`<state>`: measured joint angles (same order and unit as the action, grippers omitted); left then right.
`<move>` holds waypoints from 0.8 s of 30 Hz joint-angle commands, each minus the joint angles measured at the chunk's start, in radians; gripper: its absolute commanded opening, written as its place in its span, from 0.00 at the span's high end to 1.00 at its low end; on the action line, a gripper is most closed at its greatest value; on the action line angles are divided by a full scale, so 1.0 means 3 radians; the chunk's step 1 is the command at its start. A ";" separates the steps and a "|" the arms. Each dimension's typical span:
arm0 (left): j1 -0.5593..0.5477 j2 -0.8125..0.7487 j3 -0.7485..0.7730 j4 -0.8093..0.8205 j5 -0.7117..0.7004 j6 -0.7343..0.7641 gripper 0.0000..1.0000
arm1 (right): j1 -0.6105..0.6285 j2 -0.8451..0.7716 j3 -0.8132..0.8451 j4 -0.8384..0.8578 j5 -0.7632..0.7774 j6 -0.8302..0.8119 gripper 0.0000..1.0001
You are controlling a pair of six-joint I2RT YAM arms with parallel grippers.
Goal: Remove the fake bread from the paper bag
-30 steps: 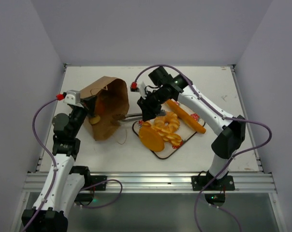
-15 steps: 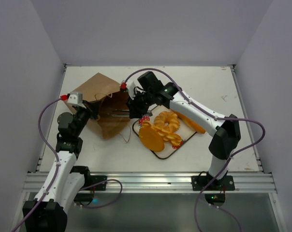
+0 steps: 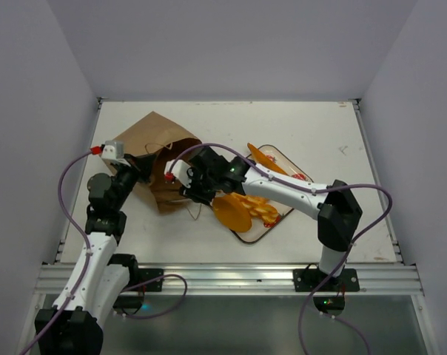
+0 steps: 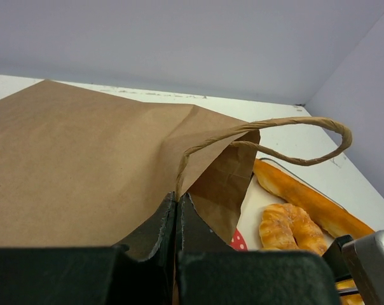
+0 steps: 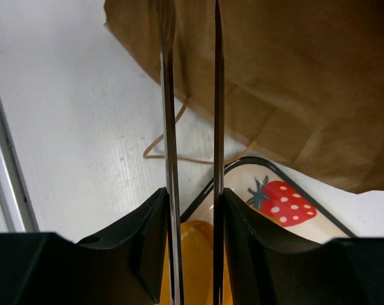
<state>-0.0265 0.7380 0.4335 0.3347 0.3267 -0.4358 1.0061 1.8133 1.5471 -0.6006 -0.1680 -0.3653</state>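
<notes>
The brown paper bag (image 3: 158,151) lies on its side at the left, its mouth toward the tray. My left gripper (image 3: 138,168) is shut on the bag's upper rim (image 4: 177,198), beside a handle loop (image 4: 294,127). My right gripper (image 3: 182,186) has long thin metal blades, open a narrow gap with nothing between them (image 5: 191,13), and reaches over the bag's front edge. Fake bread lies on the strawberry tray (image 3: 284,160): a flat disc (image 3: 232,211), a ring piece (image 4: 292,227) and a baguette (image 4: 313,203). The bag's inside is hidden.
The tray's corner with a red strawberry print (image 5: 282,198) lies just right of the blades. The bag's second handle loop (image 5: 173,151) rests on the white table (image 3: 312,126). Grey walls close in the left, back and right sides.
My right arm has swung left and toward me, from above the tray to the bag's front edge. The bag has folded flatter. The left gripper keeps its hold.
</notes>
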 commanded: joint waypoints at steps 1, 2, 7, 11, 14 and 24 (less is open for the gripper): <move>0.0022 -0.0113 0.0017 0.0055 0.0061 -0.0071 1.00 | 0.0021 0.0009 0.0114 0.0335 0.0274 0.0020 0.59; 0.0022 -0.0128 0.0002 0.0050 0.0061 -0.0076 1.00 | 0.0021 0.0035 0.0140 0.0340 0.0314 0.0062 0.59; 0.0027 -0.0174 -0.0034 0.0070 0.0082 -0.0142 1.00 | 0.0021 0.0158 0.0243 0.0345 0.0366 0.0312 0.58; 0.0022 -0.0179 -0.0059 0.0106 0.0082 -0.0194 1.00 | 0.0026 0.0224 0.0263 0.0305 0.0335 0.0399 0.57; 0.0022 -0.0164 -0.0095 0.0188 0.0097 -0.0260 1.00 | 0.0016 0.0296 0.0278 0.0294 0.0279 0.0481 0.56; 0.0022 -0.0169 -0.0131 0.0260 0.0128 -0.0383 1.00 | 0.0021 0.0352 0.0253 0.0473 0.0442 0.0461 0.53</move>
<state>-0.0265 0.6952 0.3943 0.3531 0.3466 -0.5186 1.0122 1.9327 1.5887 -0.5308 -0.0658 -0.2214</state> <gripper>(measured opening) 0.013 0.474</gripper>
